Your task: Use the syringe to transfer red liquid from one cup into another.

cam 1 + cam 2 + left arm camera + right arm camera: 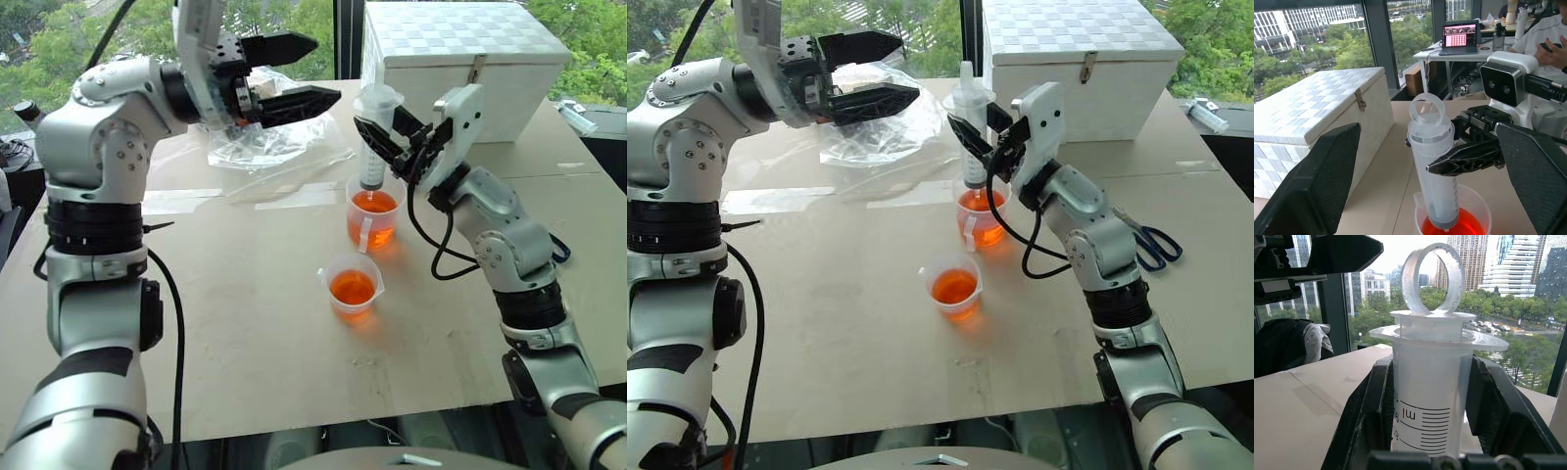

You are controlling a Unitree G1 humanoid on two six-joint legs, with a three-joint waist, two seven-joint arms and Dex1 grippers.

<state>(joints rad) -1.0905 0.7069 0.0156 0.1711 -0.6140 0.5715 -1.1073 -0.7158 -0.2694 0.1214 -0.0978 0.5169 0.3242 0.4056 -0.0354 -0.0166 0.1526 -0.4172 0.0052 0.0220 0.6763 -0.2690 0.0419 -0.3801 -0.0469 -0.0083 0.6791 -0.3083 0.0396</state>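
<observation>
The clear syringe point(373, 168) stands upright with its tip dipped in the red liquid point(373, 204) of the taller cup point(360, 232), the one with a white strip handle. My right gripper point(372, 132) is shut on the syringe's barrel, just under the flange point(1440, 335). The plunger ring point(1426, 108) sits low on the barrel. The smaller cup point(353, 287), nearer me, also holds red liquid. My left gripper point(327, 69) hovers open to the left of the syringe's top and points at it. Its fingers point(1322, 181) are still short of the syringe, not touching.
A white woven box point(460, 59) stands behind the cups, with a crumpled clear plastic bag point(265, 142) to its left. Blue-handled scissors point(1156, 245) lie at the table's right, beyond my right forearm. A person point(1542, 41) sits at a desk with a laptop point(1462, 35).
</observation>
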